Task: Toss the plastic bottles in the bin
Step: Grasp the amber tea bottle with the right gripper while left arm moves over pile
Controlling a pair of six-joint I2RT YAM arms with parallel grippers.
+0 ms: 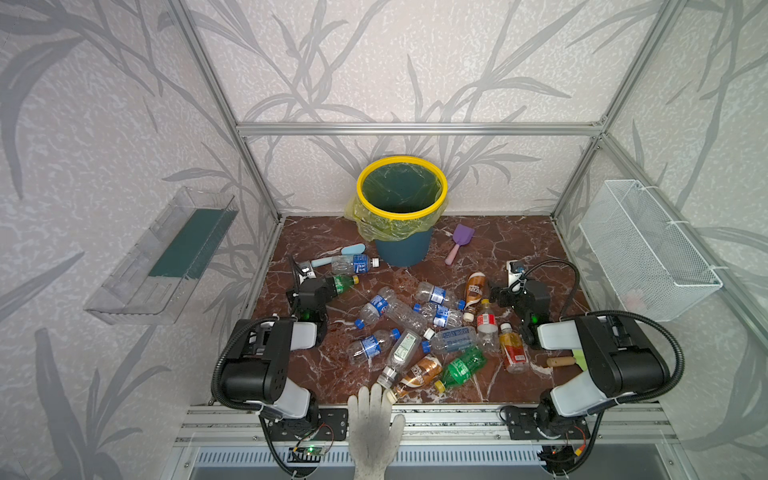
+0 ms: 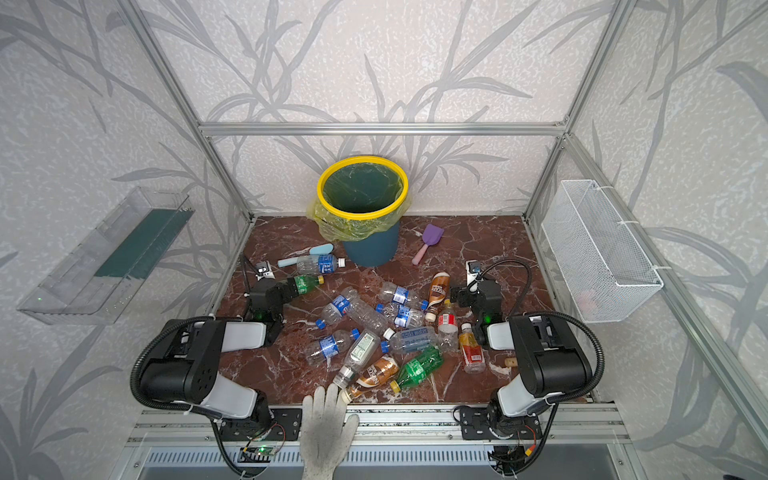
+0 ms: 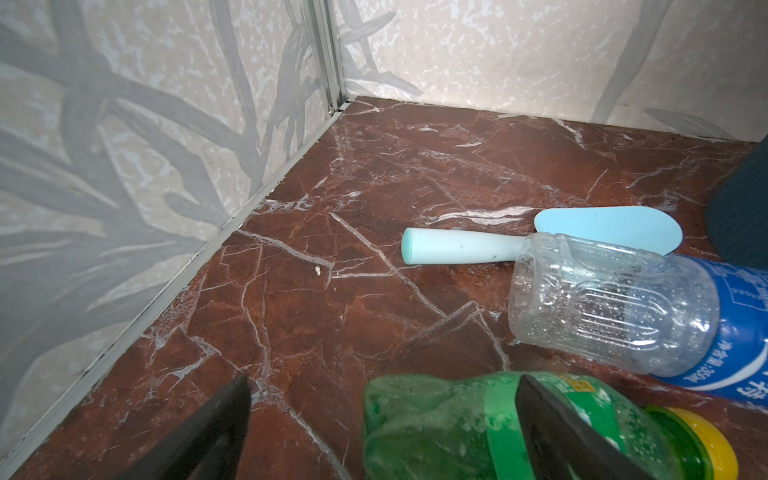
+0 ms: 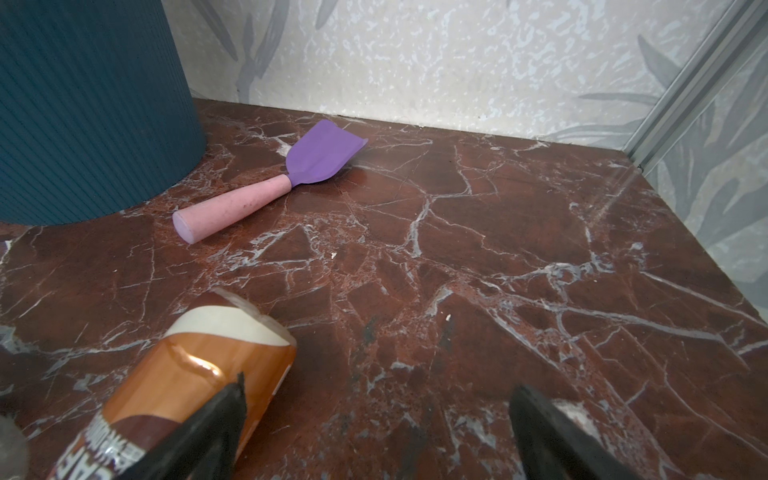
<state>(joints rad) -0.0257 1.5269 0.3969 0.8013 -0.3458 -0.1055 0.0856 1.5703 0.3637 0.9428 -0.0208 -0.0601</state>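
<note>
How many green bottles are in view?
2. One green bottle lies at the left gripper; the other green bottle lies near the front. None seems hidden.

The marbled red-brown surface (image 1: 519, 241) carries a light-blue shovel (image 1: 353, 249) lying flat at its far left and a pink-handled purple shovel (image 1: 463, 233) just right of the bin. A clear tray (image 1: 162, 257) is mounted to the left of the surface, and a white wire-mesh basket (image 1: 644, 249) to its right.

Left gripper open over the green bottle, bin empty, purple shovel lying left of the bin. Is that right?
One slip: the purple shovel lies to the right of the bin, not left, as both top views show. The left gripper is open over the green bottle, and the bin looks empty.
</note>
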